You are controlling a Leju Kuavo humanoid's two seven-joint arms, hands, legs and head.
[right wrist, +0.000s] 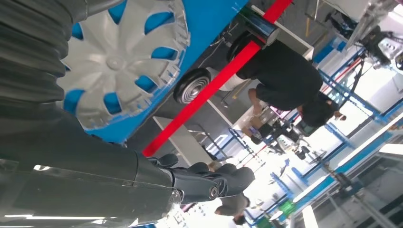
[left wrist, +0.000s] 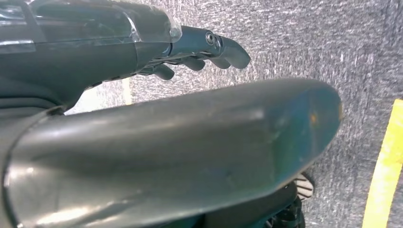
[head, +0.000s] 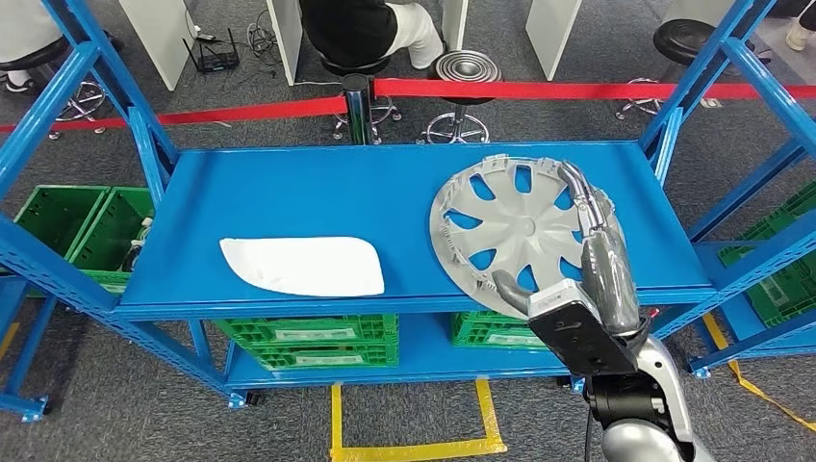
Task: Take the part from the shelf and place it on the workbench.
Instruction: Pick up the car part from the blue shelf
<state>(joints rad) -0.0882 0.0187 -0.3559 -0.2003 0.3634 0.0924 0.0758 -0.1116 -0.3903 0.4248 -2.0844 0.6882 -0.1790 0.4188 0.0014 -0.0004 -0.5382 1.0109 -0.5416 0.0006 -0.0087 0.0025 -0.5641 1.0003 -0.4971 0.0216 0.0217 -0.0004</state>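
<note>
While unheld, hubcap (head: 507, 223) beside fingers (head: 580, 192).

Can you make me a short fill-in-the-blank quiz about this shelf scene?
1. The silver hubcap lies on the ___ shelf.
2. The flat part beside the hubcap is ___ in colour.
3. The ___ hand is raised at the hubcap's edge.
Missing words: blue; white; right.

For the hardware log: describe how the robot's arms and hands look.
Right hand: a grey glossy cover, dark slim fingers, a black block at the wrist and a silver forearm below. Left hand: the same glossy grey shell with dark fingers.
</note>
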